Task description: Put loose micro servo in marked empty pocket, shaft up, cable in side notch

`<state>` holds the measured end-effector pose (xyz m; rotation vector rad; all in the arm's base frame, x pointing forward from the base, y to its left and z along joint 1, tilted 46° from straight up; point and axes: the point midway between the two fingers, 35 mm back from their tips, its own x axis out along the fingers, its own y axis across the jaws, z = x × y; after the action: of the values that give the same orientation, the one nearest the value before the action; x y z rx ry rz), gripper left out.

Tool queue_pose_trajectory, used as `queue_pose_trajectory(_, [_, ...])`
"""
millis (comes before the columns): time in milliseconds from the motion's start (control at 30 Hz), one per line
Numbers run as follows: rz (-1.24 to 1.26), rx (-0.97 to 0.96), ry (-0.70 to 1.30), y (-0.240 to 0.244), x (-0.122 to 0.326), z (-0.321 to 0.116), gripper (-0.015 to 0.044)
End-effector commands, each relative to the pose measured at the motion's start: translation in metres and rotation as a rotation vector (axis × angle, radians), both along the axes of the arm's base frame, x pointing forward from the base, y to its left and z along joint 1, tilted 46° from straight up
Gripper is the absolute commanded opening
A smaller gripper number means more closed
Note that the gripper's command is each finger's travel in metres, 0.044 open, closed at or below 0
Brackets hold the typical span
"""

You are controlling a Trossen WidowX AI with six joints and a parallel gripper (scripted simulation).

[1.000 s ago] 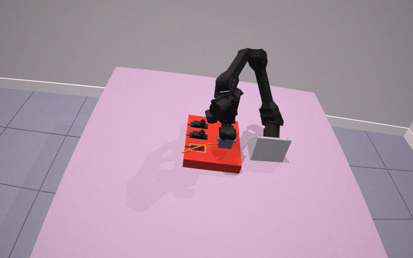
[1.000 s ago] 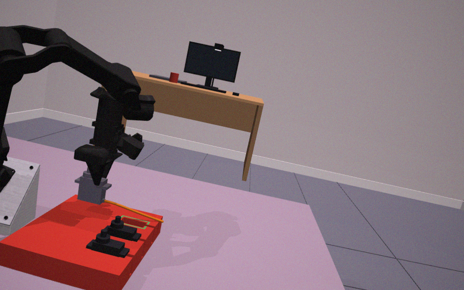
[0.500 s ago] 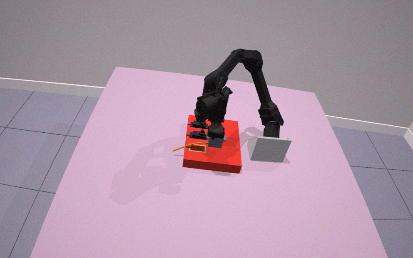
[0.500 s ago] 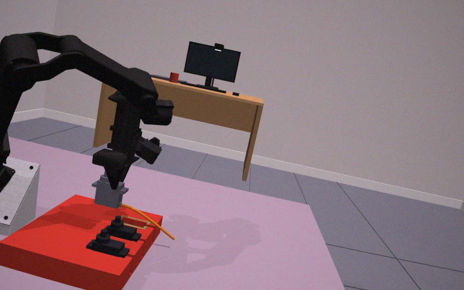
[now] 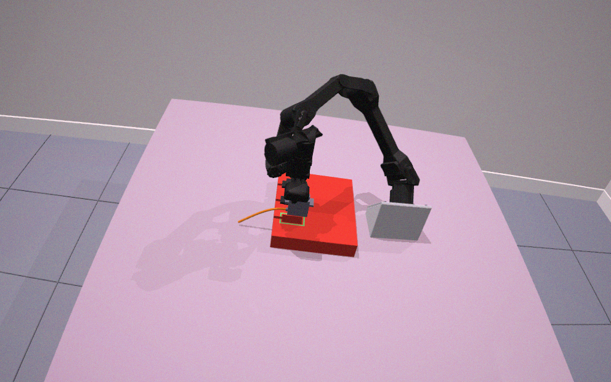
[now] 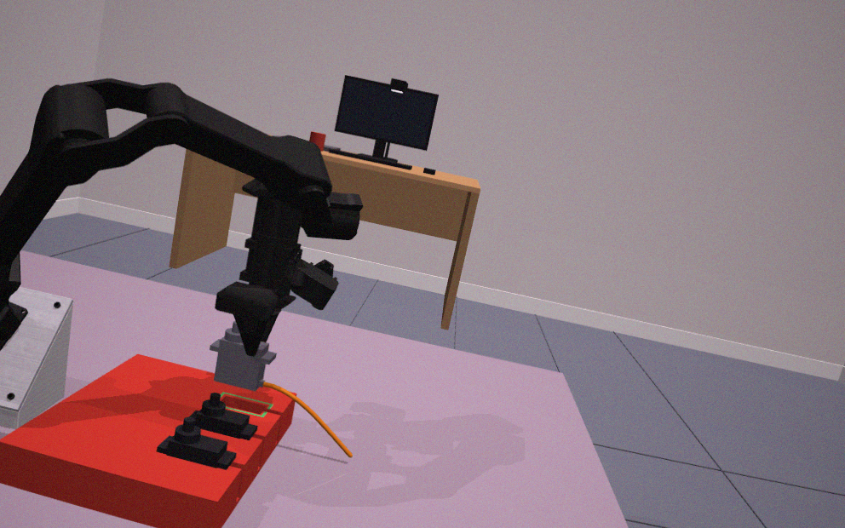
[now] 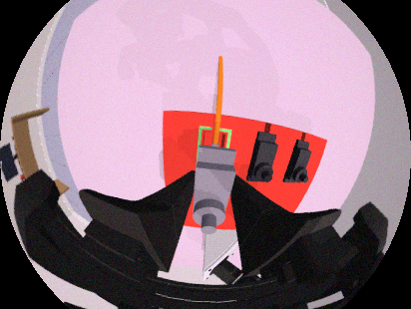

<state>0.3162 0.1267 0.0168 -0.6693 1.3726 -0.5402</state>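
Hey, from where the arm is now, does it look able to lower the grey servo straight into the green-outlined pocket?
Probably yes. The tool grips the grey servo upright, above the green-outlined pocket, which looks empty. The nearest black servo sits beside the pocket, not over it. The orange cable trails outward off the deck.

The pink table (image 5: 180, 292) carries the red deck (image 5: 331, 225) and grey base block (image 5: 396, 221).

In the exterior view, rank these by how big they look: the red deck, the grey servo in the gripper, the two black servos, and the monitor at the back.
Largest to smallest:
1. red deck
2. monitor, though it stands far back
3. grey servo, held in the gripper
4. two black servos, about alike
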Motion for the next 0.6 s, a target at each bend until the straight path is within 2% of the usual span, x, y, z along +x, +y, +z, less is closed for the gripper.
queue_pose_trajectory(0, [0.005, -0.003, 0.0, 0.002, 0.009, 0.001, 0.0])
queue_pose_trajectory(567, [0.005, -0.003, 0.0, -0.013, 0.013, -0.012, 0.0])
